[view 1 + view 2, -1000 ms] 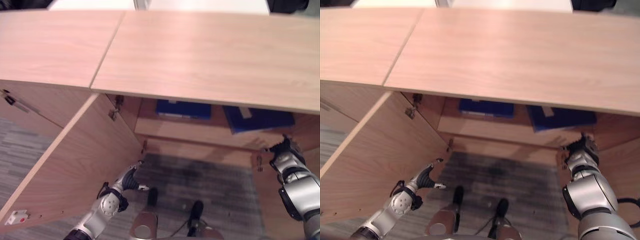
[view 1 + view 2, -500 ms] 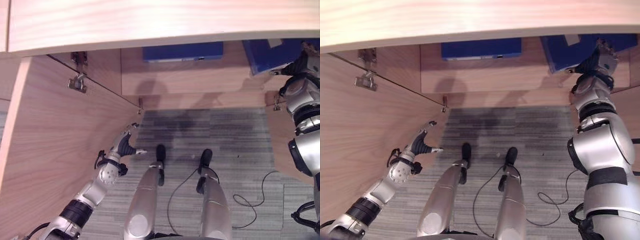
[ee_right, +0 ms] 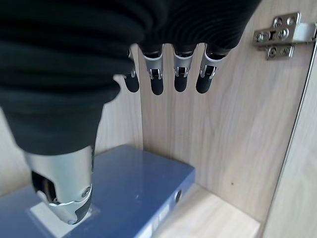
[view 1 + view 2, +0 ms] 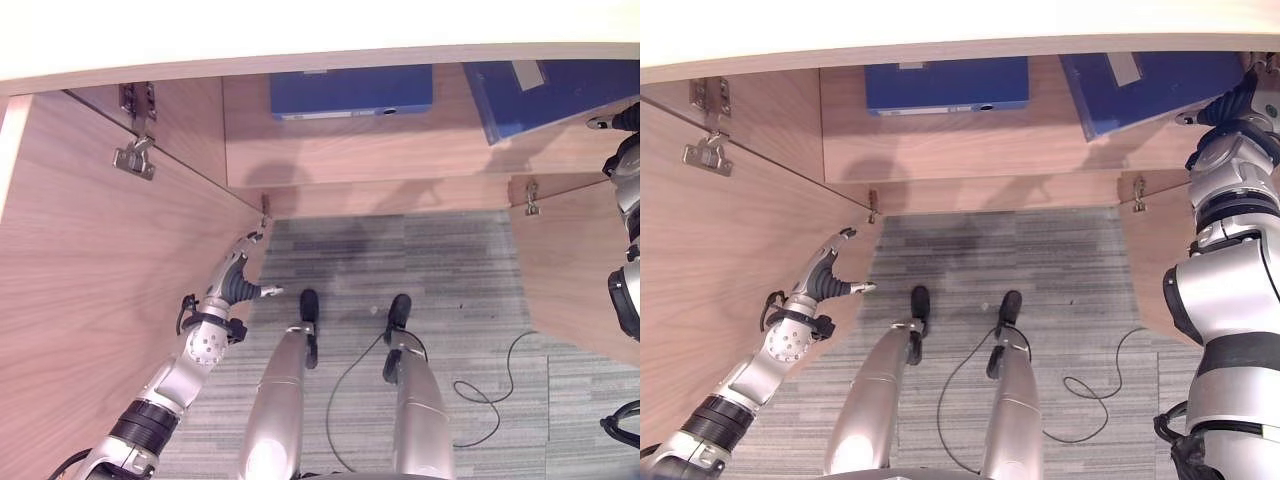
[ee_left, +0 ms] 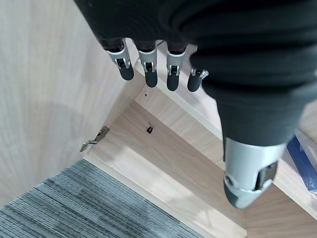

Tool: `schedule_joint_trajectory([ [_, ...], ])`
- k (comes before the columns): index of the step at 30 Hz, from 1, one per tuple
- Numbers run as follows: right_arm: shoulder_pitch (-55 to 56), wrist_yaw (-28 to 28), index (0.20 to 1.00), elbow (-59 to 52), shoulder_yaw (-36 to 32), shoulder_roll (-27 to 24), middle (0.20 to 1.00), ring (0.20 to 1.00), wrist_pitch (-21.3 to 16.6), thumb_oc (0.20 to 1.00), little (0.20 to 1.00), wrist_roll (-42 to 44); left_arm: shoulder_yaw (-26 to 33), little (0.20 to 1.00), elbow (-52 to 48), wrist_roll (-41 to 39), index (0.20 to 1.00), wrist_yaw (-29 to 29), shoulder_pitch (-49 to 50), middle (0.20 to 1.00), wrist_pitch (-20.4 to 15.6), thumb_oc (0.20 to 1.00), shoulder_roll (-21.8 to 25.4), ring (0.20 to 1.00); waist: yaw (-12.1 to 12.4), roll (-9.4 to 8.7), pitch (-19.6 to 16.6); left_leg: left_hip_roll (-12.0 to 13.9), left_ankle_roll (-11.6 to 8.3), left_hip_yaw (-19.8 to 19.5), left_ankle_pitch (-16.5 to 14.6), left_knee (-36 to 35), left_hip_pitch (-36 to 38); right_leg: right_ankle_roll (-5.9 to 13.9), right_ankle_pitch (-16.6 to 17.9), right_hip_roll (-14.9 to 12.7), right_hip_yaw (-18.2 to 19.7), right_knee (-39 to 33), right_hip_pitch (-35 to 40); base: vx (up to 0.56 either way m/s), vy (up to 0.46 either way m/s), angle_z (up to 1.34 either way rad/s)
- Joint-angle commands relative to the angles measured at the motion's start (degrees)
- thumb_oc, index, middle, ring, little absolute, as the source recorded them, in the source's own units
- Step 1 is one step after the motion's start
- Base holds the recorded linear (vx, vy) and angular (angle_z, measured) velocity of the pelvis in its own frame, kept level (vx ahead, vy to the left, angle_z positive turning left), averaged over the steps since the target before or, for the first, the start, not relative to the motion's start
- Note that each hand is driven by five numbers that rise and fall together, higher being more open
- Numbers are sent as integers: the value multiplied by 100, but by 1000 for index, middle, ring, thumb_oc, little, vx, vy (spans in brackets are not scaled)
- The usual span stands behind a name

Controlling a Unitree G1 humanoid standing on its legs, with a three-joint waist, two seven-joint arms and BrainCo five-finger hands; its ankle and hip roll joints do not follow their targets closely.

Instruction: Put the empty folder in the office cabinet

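Now my right hand (image 3: 69, 124), fingers (image 3: 156, 74) relaxed and empty, should clear the folder (image 4: 1150, 85) on the cabinet shelf (image 4: 940, 140); left hand (image 4: 235, 290) spread, idle.

Cabinet (image 4: 350, 160): light wood grain, inside and doors, silver hinges (image 4: 133, 160). Two folders, both solid blue: one (image 4: 946, 85) at shelf's left end, one (image 4: 1150, 85) at right end with a pale label. Floor (image 4: 450, 270): grey striped carpet. My fingers (image 3: 181, 72): silver, dark tips.
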Motion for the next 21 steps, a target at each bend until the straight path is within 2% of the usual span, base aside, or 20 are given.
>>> schedule_joint_trajectory([
  [1, -26, -50, 1000, 162, 649, -396, 1000, 1000, -23, 1000, 1000, 128, -2, 1000, -359, -92, 1000, 104, 395, 1000, -248, 1000, 203, 1000, 183, 135, -449, -122, 5, -543, -723, 227, -234, -161, -1157, 83, -387, 390, 45, 0, 0, 0],
  [15, -195, 417, 1000, 456, 1053, -69, 1000, 1000, -69, 1000, 1000, -168, -139, 1000, -417, -109, 1000, 14, 256, 1000, -263, 1000, 261, 1000, 435, 271, -449, -205, 29, -635, -729, 499, -733, -208, -1232, -2, -420, 721, -484, -11, -15, 4],
  [21, -143, 659, 1000, 654, 855, -18, 1000, 1000, -51, 1000, 1000, 11, -227, 1000, -546, -231, 1000, -100, 88, 1000, -295, 1000, 221, 1000, 608, 397, -442, -264, 70, -640, -767, 737, -1122, -200, -1280, -77, -428, 956, -888, -21, -10, 5],
])
